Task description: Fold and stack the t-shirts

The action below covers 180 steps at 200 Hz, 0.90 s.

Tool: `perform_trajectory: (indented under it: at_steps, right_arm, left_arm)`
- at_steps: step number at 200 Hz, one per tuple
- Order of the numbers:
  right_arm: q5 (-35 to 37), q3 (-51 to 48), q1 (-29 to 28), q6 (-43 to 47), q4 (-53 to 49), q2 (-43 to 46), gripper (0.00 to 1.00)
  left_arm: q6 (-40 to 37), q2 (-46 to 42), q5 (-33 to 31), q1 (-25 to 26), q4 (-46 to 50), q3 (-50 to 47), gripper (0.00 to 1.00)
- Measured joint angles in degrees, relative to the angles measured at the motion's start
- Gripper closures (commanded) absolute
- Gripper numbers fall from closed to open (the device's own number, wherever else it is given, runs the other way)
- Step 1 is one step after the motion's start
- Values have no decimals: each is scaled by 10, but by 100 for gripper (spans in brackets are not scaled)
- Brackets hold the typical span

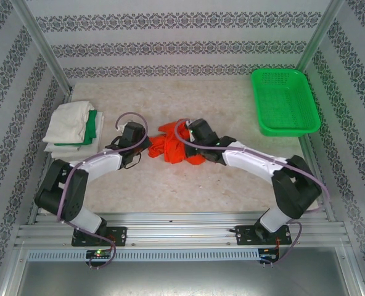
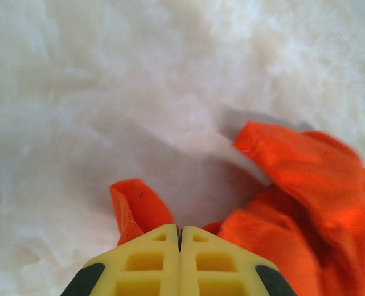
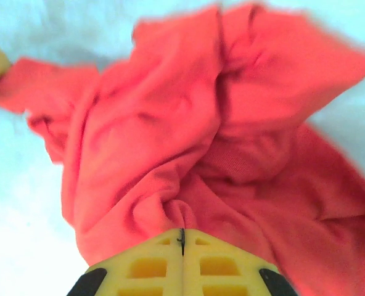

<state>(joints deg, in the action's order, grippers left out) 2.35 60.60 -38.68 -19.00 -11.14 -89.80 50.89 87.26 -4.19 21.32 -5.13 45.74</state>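
Progress: partway, by my reckoning. Folded stack (image 1: 74, 126) of off-white and green shirts lies well left of the green mesh basket (image 1: 285, 102), flat, with edges roughly squared. Orange-red t-shirt (image 1: 173, 147) not yet folded: a crumpled heap on the tabletop (image 1: 170, 191), left of the basket and nearer the arms. Left fingers (image 2: 151, 259) pressed together, pinching an edge of it; right fingers (image 3: 213, 262) likewise closed, with a bunched fold in front of them. Cloth soft, matte, deeply creased. Fingers yellow, gridded plastic. Tabletop pale, mottled. Basket rigid.

The arms (image 1: 250, 157) are white-shelled with black joints and looping lilac cables (image 1: 131, 114), ending in yellow grid-moulded fingers (image 2: 151, 265).
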Motion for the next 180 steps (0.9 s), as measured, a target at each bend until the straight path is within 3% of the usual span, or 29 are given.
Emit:
perform_trajectory:
  at_steps: [85,138,180]
  right_arm:
    - [6,100,147,60,-14,227,100]
    - [-15,123,161,75,-19,315,100]
    - [-28,120,161,74,-19,301,100]
  left_arm:
    - [-113,-163,-89,0,54,119,100]
    - [-159,-227,-103,-1,82,175,100]
    - [-177,-222,-103,-1,107,189,100]
